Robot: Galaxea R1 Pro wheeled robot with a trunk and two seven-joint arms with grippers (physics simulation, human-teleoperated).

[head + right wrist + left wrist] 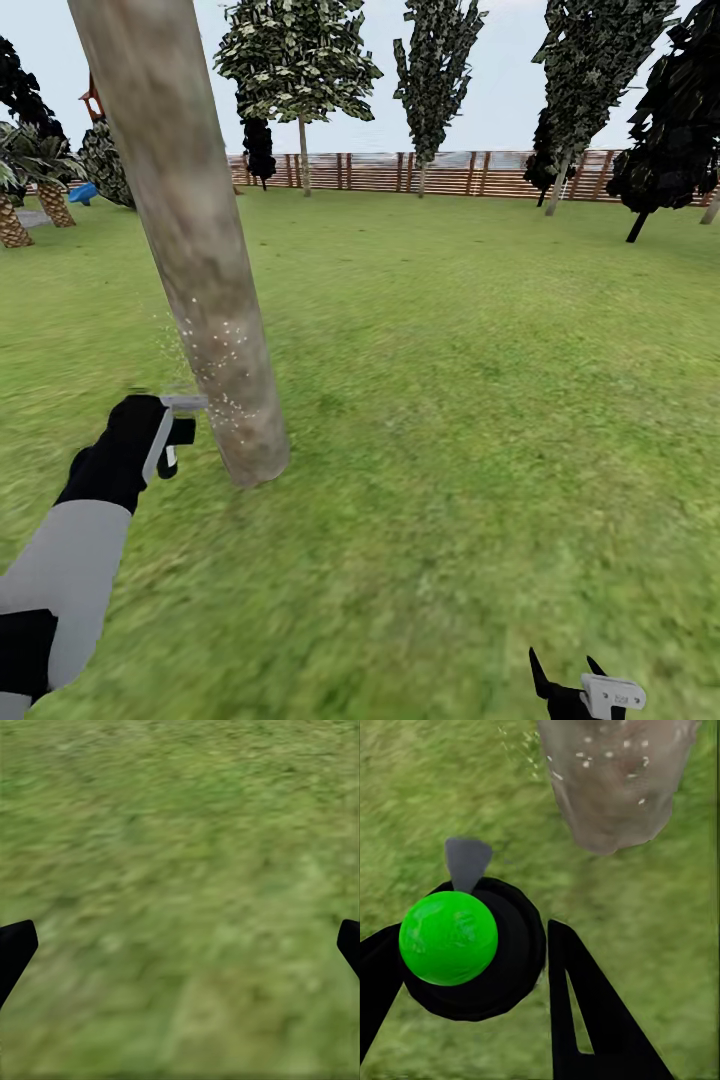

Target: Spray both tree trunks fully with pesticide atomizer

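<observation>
Two arms show in my head view. My left gripper [178, 440] is extended low toward the base of the nearest tree trunk [195, 250], which leans across the upper left and meets the grass [450, 400] just beside the gripper. Through the left wrist camera I see the gripper's black fingers [592, 1020] closed around the pesticide atomizer [472, 949], a round black body whose cap reads bright green, with a grey nozzle aimed toward the trunk foot [615, 787]. White specks dot the lower trunk and hang in the air beside it. My right gripper [568, 683] sits low at the lower right, its jaws apart and holding nothing, over bare grass [180, 885]. Further trees [300, 60] stand before the brown slat fence [450, 172].
</observation>
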